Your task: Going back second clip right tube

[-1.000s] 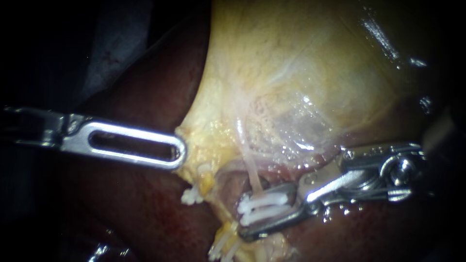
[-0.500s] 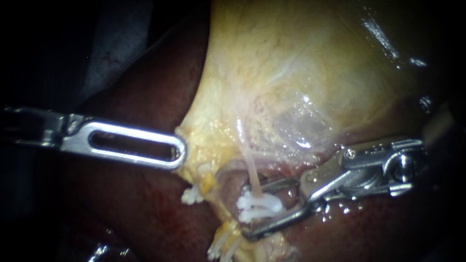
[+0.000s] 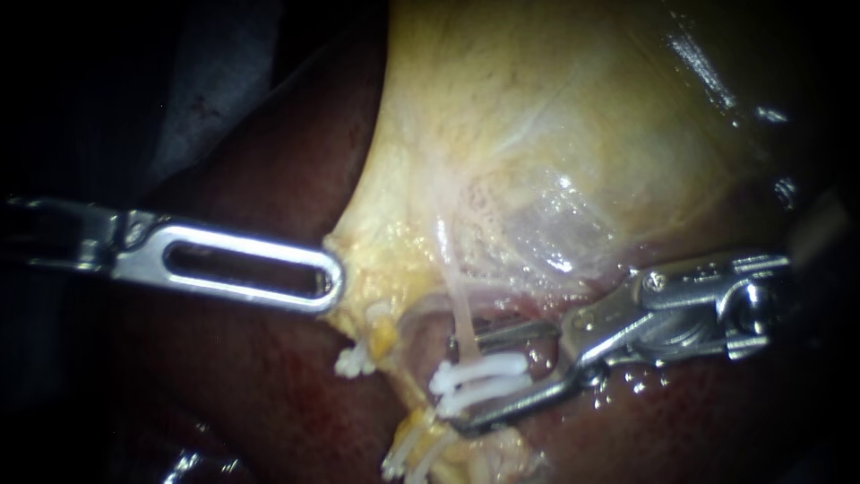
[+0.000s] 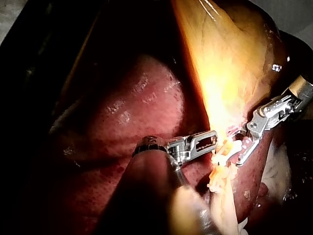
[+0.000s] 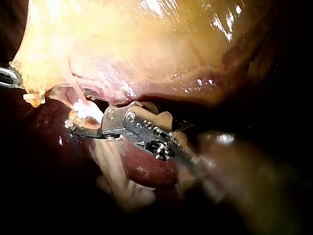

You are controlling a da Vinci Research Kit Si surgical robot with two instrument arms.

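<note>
now, your right instrument (image 3: 452, 385) has let go. a second ago its jaws were closed down over a white clip on the right tube (image 3: 461, 309). half a second ago they had sprung apart, and at this moment they stand wide, with the shaft eased a little back toward the right. the two white clips (image 3: 479, 376) have stayed put against the tissue. they lie one just above the other across the tube, where it runs down from the gallbladder (image 3: 537, 134). i read that as the second clip seated and the going back only just begun.

the jaws grip nothing. the upper one lies just above the clips and the lower one just under them, so the clips are still between the open jaws. whether metal touches a clip there is too fine to tell. the right wrist view shows the same: the clips sit ahead of the hinge, between the jaw tips, with the tube rising from them. until the tips are clear of the clips, your retreat wants to run straight along the shaft, since a sideways drift could catch a clip or drag the tube.

your left instrument (image 3: 337, 282) has not moved. its jaws lie together on the edge of the gallbladder, which is drawn to a point there, over the dark liver (image 3: 251, 376).
</note>
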